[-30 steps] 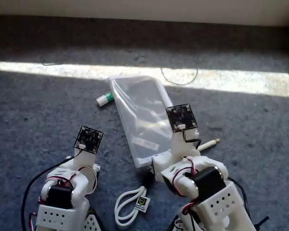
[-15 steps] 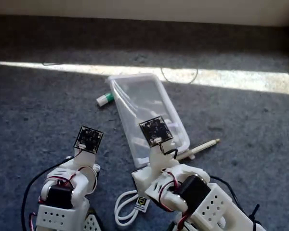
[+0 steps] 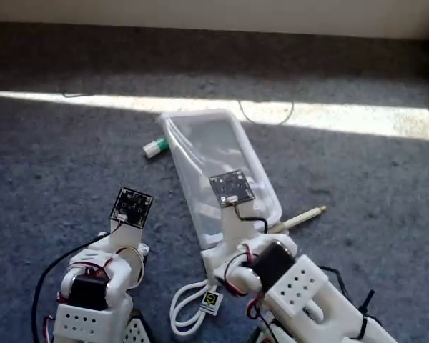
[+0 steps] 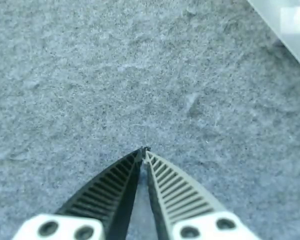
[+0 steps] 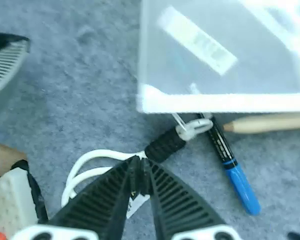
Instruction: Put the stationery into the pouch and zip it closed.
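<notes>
left gripper (image 4: 144, 150): fingers together over bare surface (image 4: 90, 75) | right gripper (image 5: 139, 167): fingers together above white cord (image 5: 92, 156) | pouch (image 3: 222, 168): flat mid-surface; blue pen (image 5: 230, 162), pencil (image 5: 270, 122) just outside its near end

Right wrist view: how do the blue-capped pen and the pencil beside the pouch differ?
The blue-capped pen is black with a blue end; the pencil is plain pale wood. The pencil lies along the edge of the pouch; the pen angles away from it. Both lie on the carpet, outside the pouch.
</notes>
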`<action>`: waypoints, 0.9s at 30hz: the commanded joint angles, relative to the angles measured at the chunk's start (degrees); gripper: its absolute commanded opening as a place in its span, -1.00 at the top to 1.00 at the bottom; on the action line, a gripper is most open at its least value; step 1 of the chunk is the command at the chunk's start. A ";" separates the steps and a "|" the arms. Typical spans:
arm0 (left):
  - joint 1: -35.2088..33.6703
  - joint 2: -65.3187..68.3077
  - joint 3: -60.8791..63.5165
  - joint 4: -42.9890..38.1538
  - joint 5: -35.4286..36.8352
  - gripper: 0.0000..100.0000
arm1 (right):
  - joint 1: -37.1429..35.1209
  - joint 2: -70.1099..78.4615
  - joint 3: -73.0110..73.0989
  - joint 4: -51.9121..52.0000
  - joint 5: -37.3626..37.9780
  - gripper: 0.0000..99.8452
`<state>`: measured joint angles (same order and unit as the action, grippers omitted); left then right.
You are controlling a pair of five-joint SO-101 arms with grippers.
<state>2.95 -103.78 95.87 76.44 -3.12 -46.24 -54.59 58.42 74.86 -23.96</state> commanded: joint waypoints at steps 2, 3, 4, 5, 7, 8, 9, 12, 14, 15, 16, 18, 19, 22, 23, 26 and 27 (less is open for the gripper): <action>-0.40 -0.22 1.36 0.09 0.35 0.98 | 1.36 10.07 -7.43 2.68 -0.79 0.99; -0.40 -0.22 1.36 0.09 0.35 0.98 | 1.19 11.30 -8.22 2.68 -0.79 0.99; -0.40 -0.22 1.36 0.09 0.35 0.98 | 1.10 12.35 -8.66 2.68 -0.79 0.99; -0.40 -0.22 1.36 0.09 0.35 0.98 | 1.10 13.32 -8.84 2.68 -0.79 0.99; -0.40 -0.22 1.36 0.09 0.35 0.98 | 1.36 14.55 -8.84 1.45 -0.79 0.99; -0.40 -0.22 1.36 0.09 0.35 0.98 | 1.45 14.99 -8.84 0.31 -0.79 0.99; -0.40 -0.22 1.36 0.09 0.35 0.98 | 1.45 15.52 -8.75 -0.57 -0.79 0.99; -0.40 -0.22 1.36 0.09 0.35 0.98 | 1.45 16.66 -8.75 -2.68 -0.79 0.92; -0.40 -0.22 1.36 0.09 0.35 0.98 | 1.36 17.63 -8.75 -2.86 -2.20 0.79; -0.40 -0.22 1.36 0.09 0.35 0.98 | 1.19 18.33 -8.75 -2.86 -3.52 0.73; -0.40 -0.22 1.36 0.09 0.35 0.98 | 1.19 19.03 -8.75 -2.77 -4.48 0.69; -0.40 -0.22 1.36 0.09 0.35 0.98 | 1.19 20.79 -8.75 -2.95 -4.48 0.68; -0.40 -0.22 1.36 0.09 0.35 0.98 | 1.19 21.76 -8.75 -2.95 -4.57 0.68; -0.40 -0.22 1.36 0.09 0.35 0.98 | 1.19 24.66 -8.75 -5.41 -4.75 0.68; -0.40 -0.22 1.36 0.09 0.35 0.98 | 1.19 25.54 -8.66 -6.73 -4.75 0.68; -0.40 -0.22 1.36 0.09 0.35 0.98 | 1.19 28.09 -8.66 -9.36 -4.84 0.68; -0.40 -0.22 1.36 0.09 0.35 0.98 | 1.19 28.62 -8.66 -9.80 -4.84 0.68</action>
<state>2.95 -103.78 95.87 76.44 -3.12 -45.54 -26.81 52.88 67.38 -28.09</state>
